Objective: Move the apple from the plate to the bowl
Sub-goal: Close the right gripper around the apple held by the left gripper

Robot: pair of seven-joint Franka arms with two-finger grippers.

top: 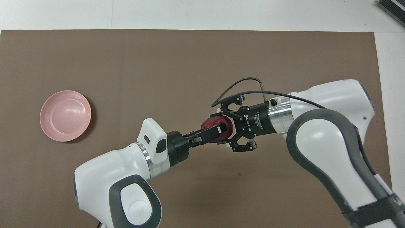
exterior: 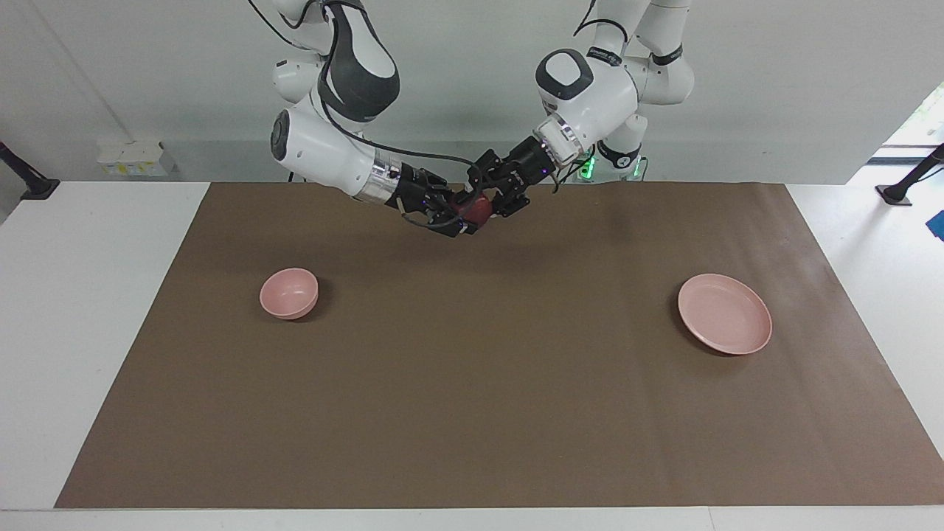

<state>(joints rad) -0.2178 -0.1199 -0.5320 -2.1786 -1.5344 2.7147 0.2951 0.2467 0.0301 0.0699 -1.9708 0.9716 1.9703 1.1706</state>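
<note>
Brown-covered table [exterior: 472, 413]: both my arms stretch inward mid-air over its middle, left hand [top: 218, 130] pinching the apple [top: 212, 124], right hand [top: 228, 128] still closing around it.

Matt brown table cover [exterior: 472, 383]; glossy apple [top: 218, 126].

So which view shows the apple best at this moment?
The overhead view: the apple shows from above between the left gripper and the right gripper, the left shut on it, the right still closing. In the facing view only a small red part of the apple shows between the two grippers.
</note>
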